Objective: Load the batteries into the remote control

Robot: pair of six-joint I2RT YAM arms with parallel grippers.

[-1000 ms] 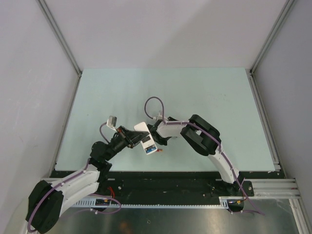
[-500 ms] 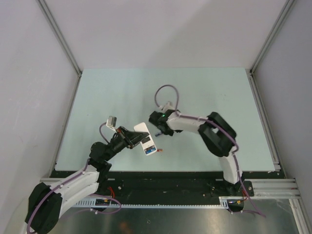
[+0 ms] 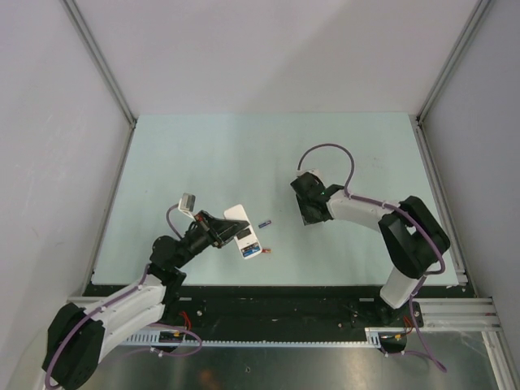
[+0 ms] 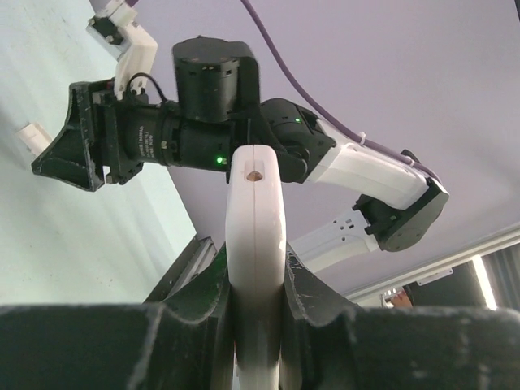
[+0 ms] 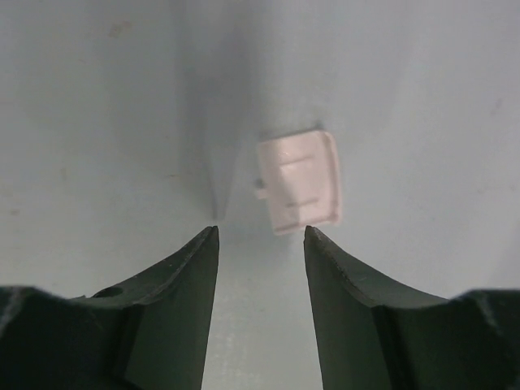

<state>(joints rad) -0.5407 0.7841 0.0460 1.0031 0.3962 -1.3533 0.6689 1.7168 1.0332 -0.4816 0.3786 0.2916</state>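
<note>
One remote [image 3: 244, 234], two loose batteries [image 3: 265, 223].

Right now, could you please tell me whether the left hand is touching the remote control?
Touching. The left wrist view shows the left hand clamped on the remote control, with a finger pressed against each of its sides and no gap.

Remote control [image 3: 241, 231]: slim white bar, clamped on its long edges in the left gripper [image 4: 256, 280], tilted, over the near middle of the table [image 3: 244, 154]. A bright blue battery [image 3: 248, 242] shows in its near end. Dark blue-purple battery [image 3: 264, 223] lies flat just right of it; red battery [image 3: 266, 251] lies beside its near end.
</note>
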